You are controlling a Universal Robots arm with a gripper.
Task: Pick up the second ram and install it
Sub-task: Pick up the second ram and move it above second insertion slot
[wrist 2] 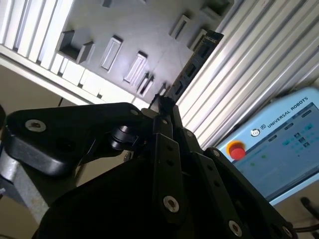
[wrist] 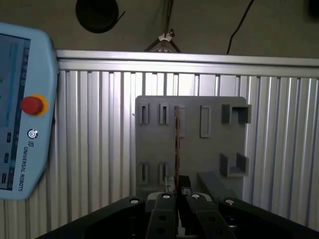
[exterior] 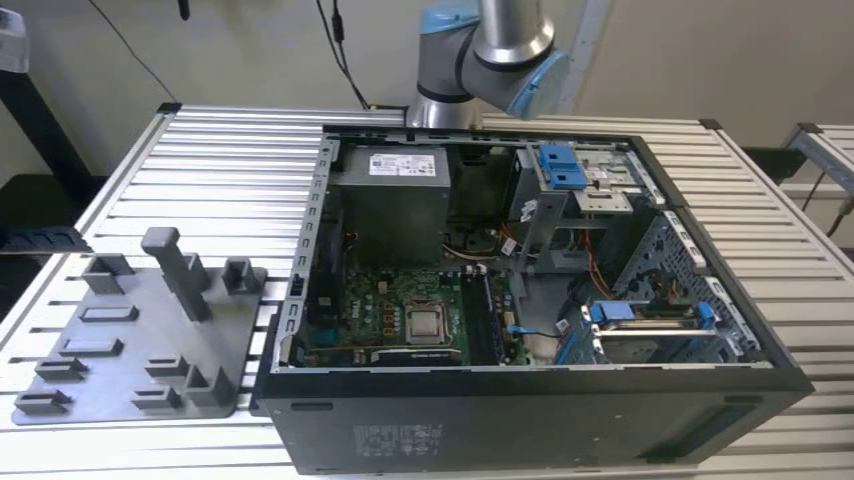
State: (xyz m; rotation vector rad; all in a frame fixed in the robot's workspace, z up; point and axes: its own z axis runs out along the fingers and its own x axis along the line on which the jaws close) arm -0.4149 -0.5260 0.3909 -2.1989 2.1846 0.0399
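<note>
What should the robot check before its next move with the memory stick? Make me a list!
1. The gripper is shut on the second ram: ok.
2. Ram straight in the grip: ok, it runs straight out of the gripper in the first wrist view.
3. Ram off the grey fixture tray: ok, the tray lies well behind it in both wrist views.
4. Computer case open: ok, the motherboard is uncovered.
5. One of the memory slots free: cannot tell.
</note>
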